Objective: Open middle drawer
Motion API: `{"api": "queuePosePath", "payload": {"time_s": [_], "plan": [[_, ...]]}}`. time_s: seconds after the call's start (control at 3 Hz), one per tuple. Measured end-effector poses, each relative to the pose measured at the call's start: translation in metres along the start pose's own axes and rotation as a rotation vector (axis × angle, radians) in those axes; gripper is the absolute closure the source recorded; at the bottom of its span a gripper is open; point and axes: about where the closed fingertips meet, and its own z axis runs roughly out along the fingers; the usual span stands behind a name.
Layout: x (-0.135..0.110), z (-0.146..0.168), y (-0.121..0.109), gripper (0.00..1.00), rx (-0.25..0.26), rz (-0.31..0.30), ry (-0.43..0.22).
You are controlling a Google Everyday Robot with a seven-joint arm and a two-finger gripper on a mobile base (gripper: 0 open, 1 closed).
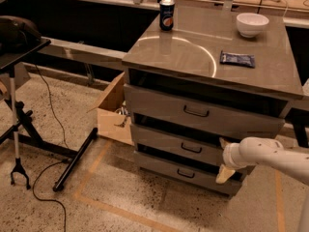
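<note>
**Grey cabinet on a speckled floor**

The smooth grey metal counter [183,57] carries a soda can [167,14], a round white bowl [252,24] and a flat dark packet [237,59]. An open cardboard box [112,115] sits at the cabinet's left on the speckled floor [145,197]. The middle drawer [169,141], flat-fronted with a thin wire handle, is second of three. At its right end the cream claw [223,158] is spread.
</note>
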Motion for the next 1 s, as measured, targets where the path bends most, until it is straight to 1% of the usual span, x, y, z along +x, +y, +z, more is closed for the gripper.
{"api": "queuePosePath", "payload": {"time_s": [0.33, 0.67, 1.0], "plan": [[0.003, 0.02, 0.002, 0.0, -0.017, 0.019, 0.02], [0.007, 0.035, 0.004, 0.17, -0.033, 0.032, 0.038], [0.011, 0.039, 0.007, 0.42, -0.041, 0.037, 0.054]]}}
